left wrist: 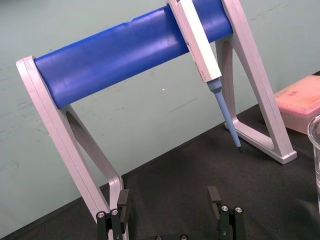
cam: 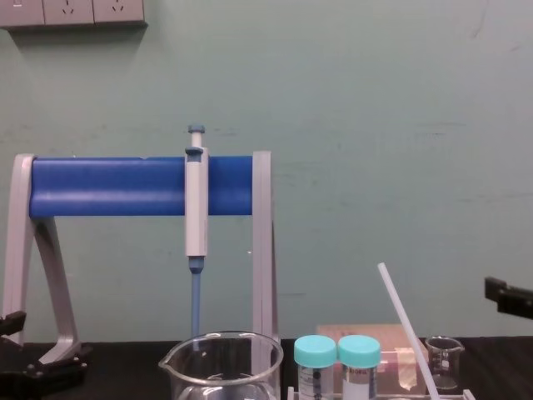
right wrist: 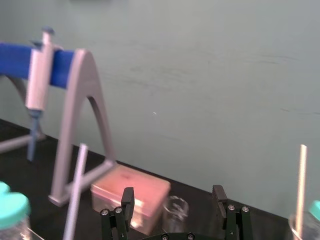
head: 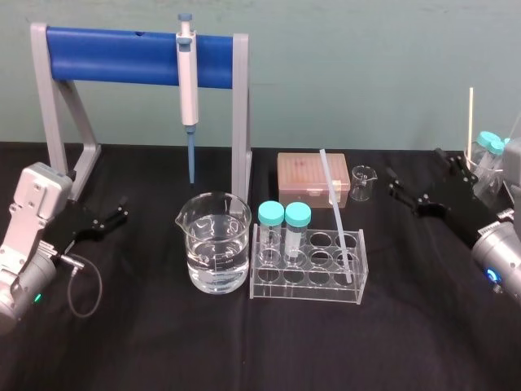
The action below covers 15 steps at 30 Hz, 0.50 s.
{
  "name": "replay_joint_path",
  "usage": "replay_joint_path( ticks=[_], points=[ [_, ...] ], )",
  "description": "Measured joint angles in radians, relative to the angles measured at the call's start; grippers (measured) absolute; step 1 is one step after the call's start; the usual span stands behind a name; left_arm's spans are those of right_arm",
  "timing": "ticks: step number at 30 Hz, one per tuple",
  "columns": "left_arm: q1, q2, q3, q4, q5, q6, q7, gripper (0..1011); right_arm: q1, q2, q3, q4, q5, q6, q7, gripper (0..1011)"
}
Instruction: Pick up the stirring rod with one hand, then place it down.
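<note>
- Fingers (right wrist: 127, 200) of your right gripper (head: 417, 175) are spread wide apart and grip nothing. The gripper hangs over the table (head: 244, 342), right of the small beaker (head: 363, 181) and well apart from the stirring rod (head: 335, 213).
- Your stirring rod stands tilted in the clear rack (head: 309, 281). Its lower end sits in a hole at the rack's front right, and its top leans back and to the left, toward the pink box (head: 305, 175).
- Your right arm comes in from the right edge, with the gripper aimed forward and to the left.
- Your left gripper (head: 120, 212) sits low over the table at the far left, near the left foot of the stand (head: 106, 53). Its fingers (left wrist: 215, 197) are likewise parted wide. That arm enters from the lower left.
- By count you have two grippers, one rod and one rack.
- Two teal-capped tubes (head: 271, 216) stand side by side at the rack's left end.
- One large beaker (head: 216, 244), partly filled with clear liquid, is just left of the rack.
- One small beaker stands just beside the pink box.
- One pipette (head: 188, 81) hangs on the blue-barred stand.
</note>
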Motion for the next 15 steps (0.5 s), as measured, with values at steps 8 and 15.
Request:
replay_joint_path(
  ticks=[8, 15],
  points=[
    [0.0, 0.0, 0.0, 0.0, 0.0, 0.0, 0.0, 1001, 0.017, -0.008, 0.004, -0.021, 0.044, 0.022, 0.106, 1003],
    [0.0, 0.0, 0.0, 0.0, 0.0, 0.0, 0.0, 1000, 0.041, -0.025, -0.012, -0.015, 0.044, 0.02, 0.18, 1003]
  ],
)
